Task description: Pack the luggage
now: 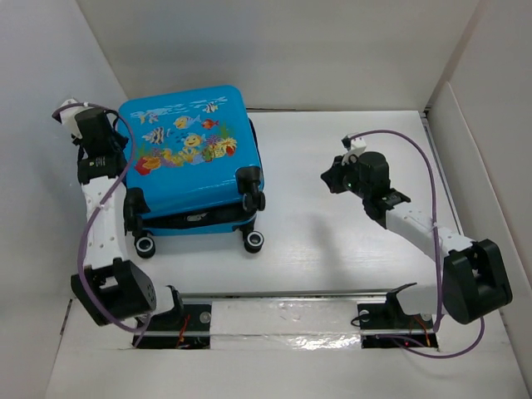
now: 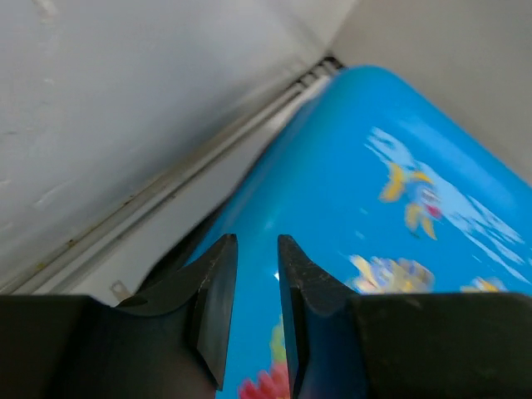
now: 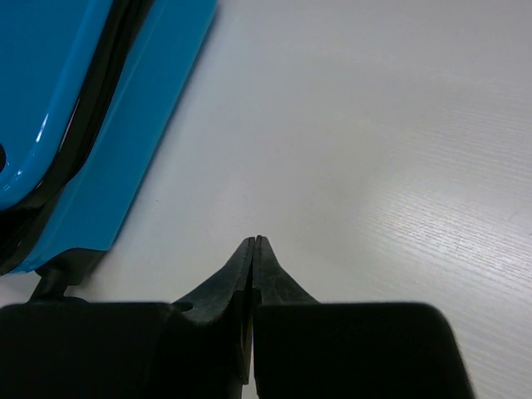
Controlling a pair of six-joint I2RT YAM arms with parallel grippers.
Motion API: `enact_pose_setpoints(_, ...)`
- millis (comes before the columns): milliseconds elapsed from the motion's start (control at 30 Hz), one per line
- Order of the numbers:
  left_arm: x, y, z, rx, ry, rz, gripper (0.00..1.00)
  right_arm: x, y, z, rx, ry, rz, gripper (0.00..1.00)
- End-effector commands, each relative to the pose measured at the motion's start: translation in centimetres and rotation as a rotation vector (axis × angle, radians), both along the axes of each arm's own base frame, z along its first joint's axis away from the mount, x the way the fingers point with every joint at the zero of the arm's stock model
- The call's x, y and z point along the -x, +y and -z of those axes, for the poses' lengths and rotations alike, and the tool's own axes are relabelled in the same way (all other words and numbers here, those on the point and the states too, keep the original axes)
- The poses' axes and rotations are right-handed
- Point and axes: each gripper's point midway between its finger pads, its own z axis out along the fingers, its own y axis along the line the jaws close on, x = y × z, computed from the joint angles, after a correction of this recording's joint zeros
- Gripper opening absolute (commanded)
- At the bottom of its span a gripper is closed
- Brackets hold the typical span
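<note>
The luggage (image 1: 191,158) is a bright-blue suitcase with a fish print, lying flat at the back left with its lid down. Its wheels (image 1: 253,241) face the front. My left gripper (image 1: 104,126) hovers at the suitcase's left edge by the side wall. In the left wrist view the gripper (image 2: 256,249) stands a narrow gap open with nothing in it, over the blue shell (image 2: 374,191). My right gripper (image 1: 334,177) is shut and empty over bare table, to the right of the suitcase. The right wrist view shows it (image 3: 255,241) beside the suitcase's dark seam (image 3: 91,100).
White walls enclose the table on the left (image 1: 50,75), the back (image 1: 291,50) and the right (image 1: 482,150). A metal rail (image 1: 283,316) runs along the near edge between the arm bases. White tabletop (image 1: 332,249) lies between the suitcase and the right arm.
</note>
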Motion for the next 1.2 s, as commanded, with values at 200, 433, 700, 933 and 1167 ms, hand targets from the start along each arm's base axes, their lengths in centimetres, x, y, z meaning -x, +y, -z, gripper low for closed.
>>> enact_pose_setpoints(200,-0.1,9.0,7.1,0.055,0.122,-0.241,0.23,-1.2,1.4,-2.0,-0.012,-0.068,-0.023,0.03)
enact_pose_setpoints(433,-0.7,7.3,13.6,0.104,0.253,-0.175,0.21,-1.0,1.2,-2.8,-0.022,-0.085,-0.019,0.03)
enact_pose_setpoints(700,0.1,-1.6,19.7,0.287,0.269,-0.018,0.16,-1.1,-1.0,-3.7,-0.019,-0.102,0.066,0.04)
enact_pose_setpoints(933,3.0,-14.0,19.8,0.416,0.149,0.269,0.14,-1.2,-6.7,-5.2,-0.041,-0.126,0.236,0.06)
enact_pose_setpoints(1167,9.3,-26.1,17.7,0.521,0.036,0.599,0.16,0.3,-10.4,-8.1,-0.058,-0.204,0.354,0.33)
